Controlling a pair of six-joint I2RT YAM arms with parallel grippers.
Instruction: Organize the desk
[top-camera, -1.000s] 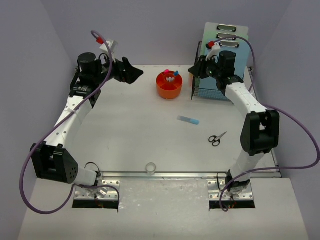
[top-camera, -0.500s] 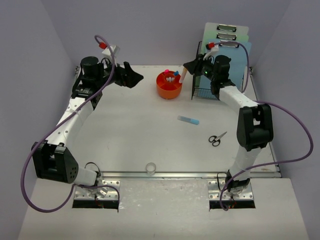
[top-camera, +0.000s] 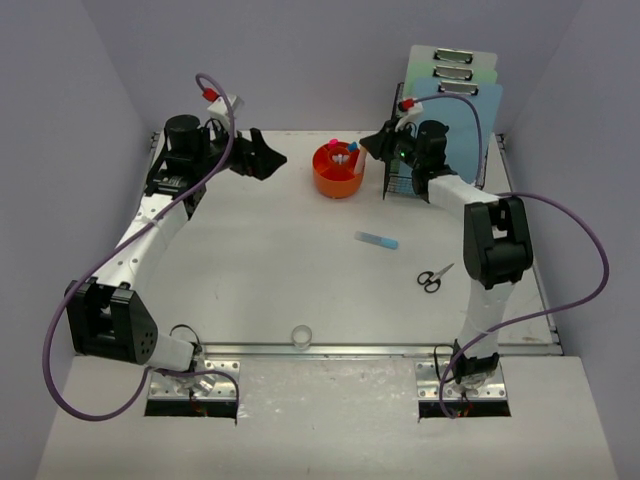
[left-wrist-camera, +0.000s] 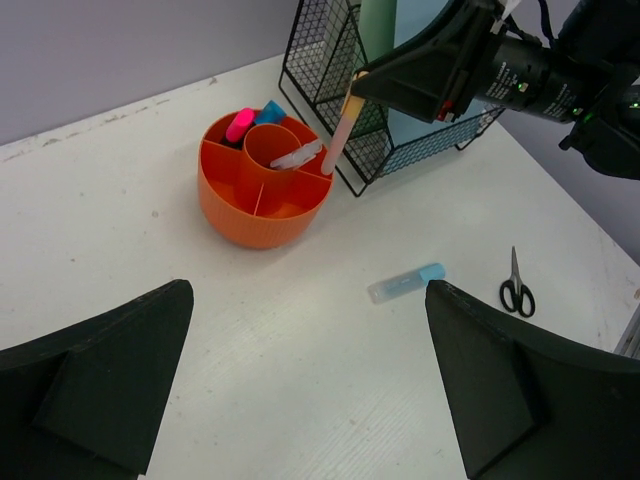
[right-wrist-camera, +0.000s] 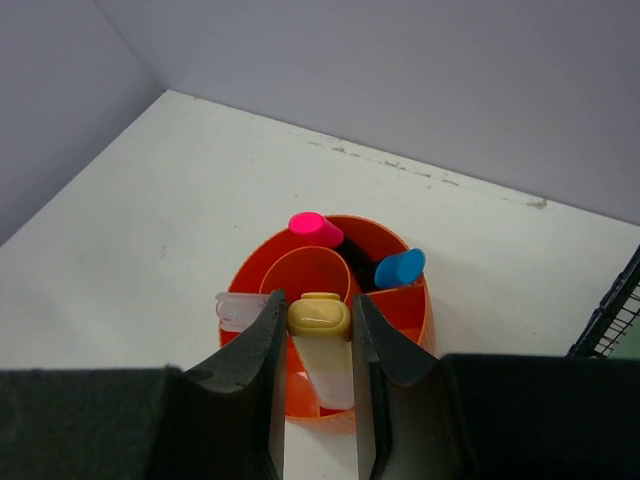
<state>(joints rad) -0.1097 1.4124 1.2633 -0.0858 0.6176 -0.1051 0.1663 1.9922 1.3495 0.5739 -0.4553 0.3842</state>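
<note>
While I watch from afar, right claw (right-wrist-camera: 315, 312): clamped on yellow-capped marker (left-wrist-camera: 336, 140), over orange caddy (left-wrist-camera: 250, 215).
Left claw (left-wrist-camera: 308, 300): spread wide, hovering above desk (left-wrist-camera: 120, 200).
Scissors (left-wrist-camera: 517, 290): flat on desk.

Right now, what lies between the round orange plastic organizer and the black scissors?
A pale blue tube, flat on the white desk, in the top view.

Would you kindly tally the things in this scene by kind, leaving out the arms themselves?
Orange holder: 1
Markers: 5 (pink, blue, clear in the holder; yellow-capped in the right gripper; pale blue on the desk)
Wire rack: 1
Clipboards: 3
Scissors: 1
Small clear round thing: 1
Total: 12
</note>
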